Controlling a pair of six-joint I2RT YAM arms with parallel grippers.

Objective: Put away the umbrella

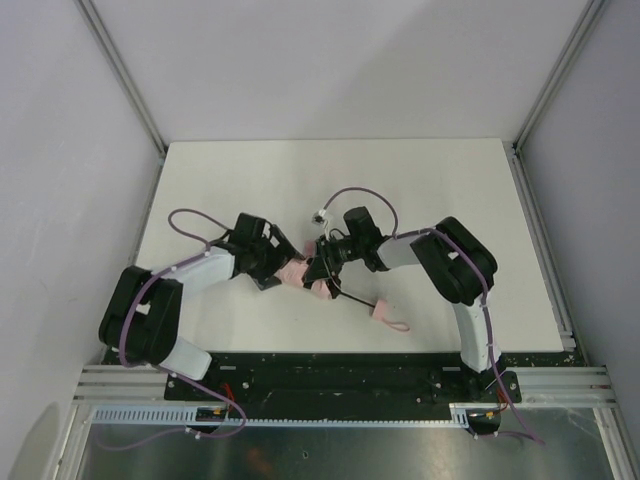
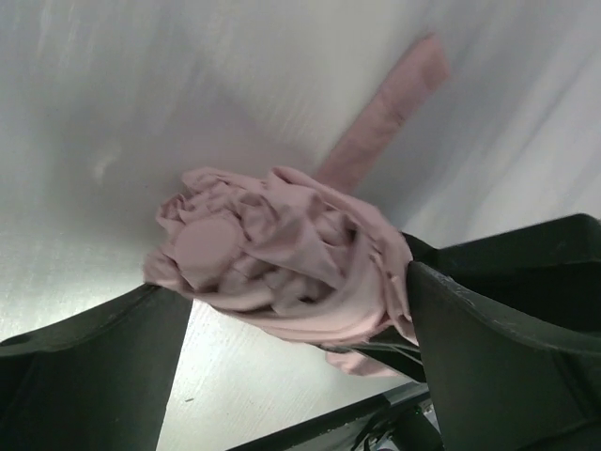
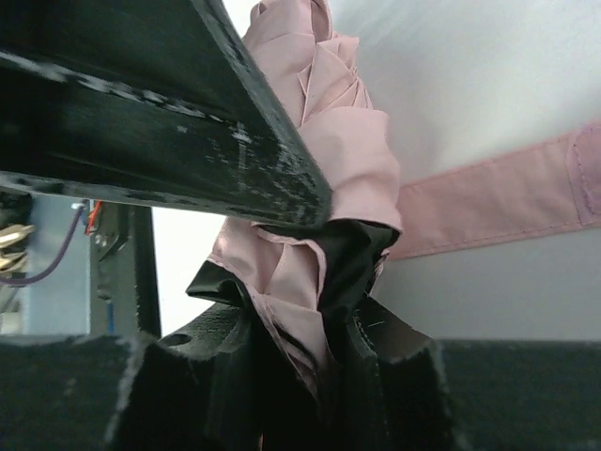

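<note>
Bright, even light, soft shadows on the table (image 1: 300, 180); wrist views show the umbrella (image 2: 282, 254) slightly blurred.

umbrella (image 2: 282, 254) canopy is reading as thin pale pink cloth, matt, heavily creased; closure strap (image 3: 498, 197) is showing as flat pink cloth tape with a stitched edge, also matt. left gripper (image 2: 293, 291) fingers (image 2: 84, 376) are looking like black moulded plastic, matt, faintly grainy. right gripper (image 3: 329, 272) fingers (image 3: 188, 122) are showing the same black plastic, scuffed with pale speckling along one edge. table (image 1: 250, 180) is looking smooth, white, low sheen. near frame rails (image 1: 120, 382) are showing as bare silver metal
</note>
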